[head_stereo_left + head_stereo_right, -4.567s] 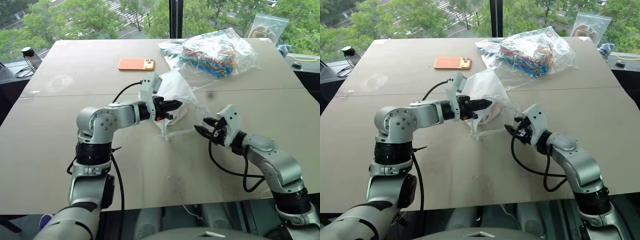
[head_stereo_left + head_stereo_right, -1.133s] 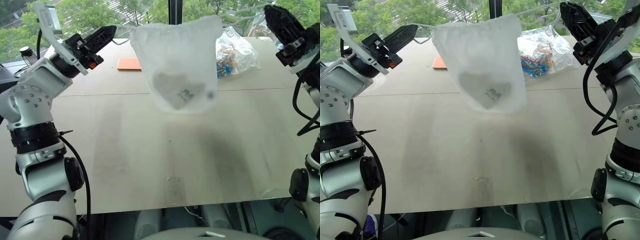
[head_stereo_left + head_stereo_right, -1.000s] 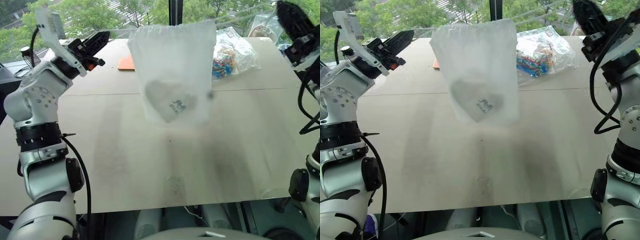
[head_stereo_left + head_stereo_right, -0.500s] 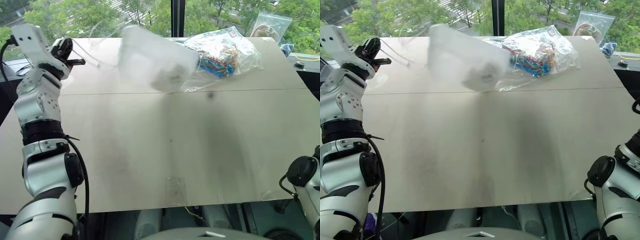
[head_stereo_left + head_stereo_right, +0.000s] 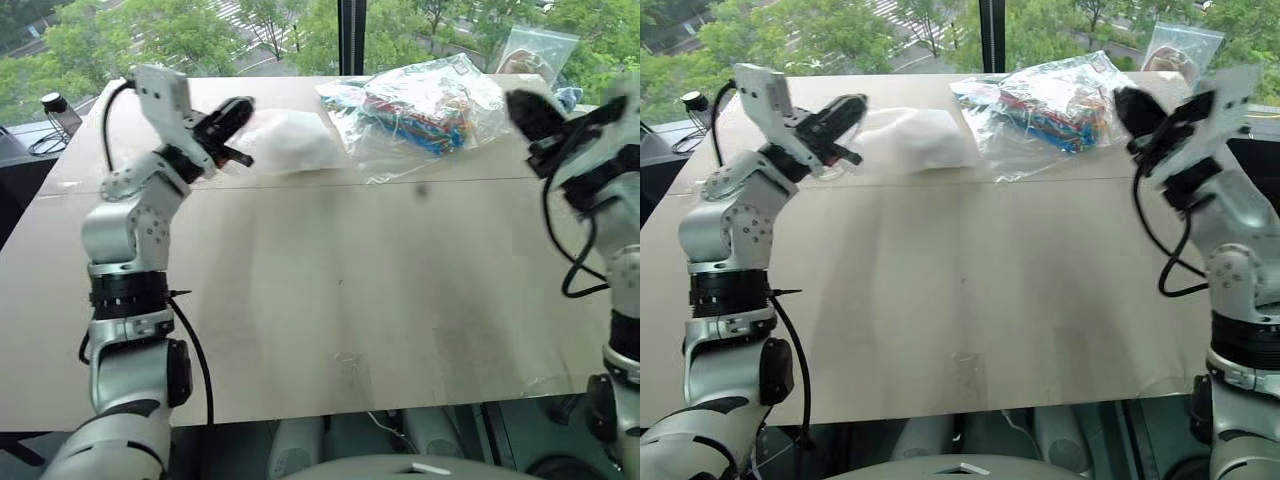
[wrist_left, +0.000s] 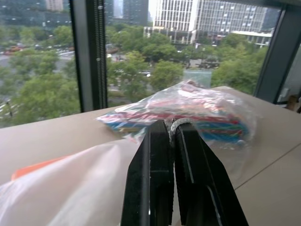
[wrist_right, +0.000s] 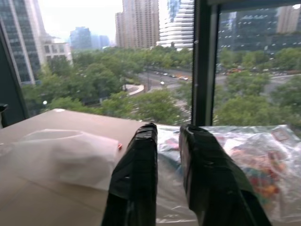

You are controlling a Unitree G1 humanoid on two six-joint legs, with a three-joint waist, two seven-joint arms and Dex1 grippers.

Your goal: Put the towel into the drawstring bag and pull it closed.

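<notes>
The drawstring bag [image 5: 290,140] lies as a bulging milky-white lump on the far part of the table, left of the middle. The towel is hidden inside it; I cannot make it out. My left gripper [image 5: 243,108] hovers just left of the bag, raised above the table. In the left wrist view its fingers [image 6: 160,155] are shut on a thin white cord [image 6: 175,123] of the bag [image 6: 70,188]. My right gripper [image 5: 1127,100] hangs raised at the right, well apart from the bag. In the right wrist view the right gripper [image 7: 168,129] is open with nothing between its fingers.
A clear crinkly plastic bag of colourful items [image 5: 430,105] lies right of the drawstring bag. An orange phone [image 6: 33,167] peeks out behind the drawstring bag. A small clear bag [image 5: 535,50] leans at the back right, and a dark object [image 5: 55,105] sits beyond the table's left edge.
The bag hung high between both grippers. The right gripper let go and opened; the bag swung left and down onto the table. Both arms came down.
</notes>
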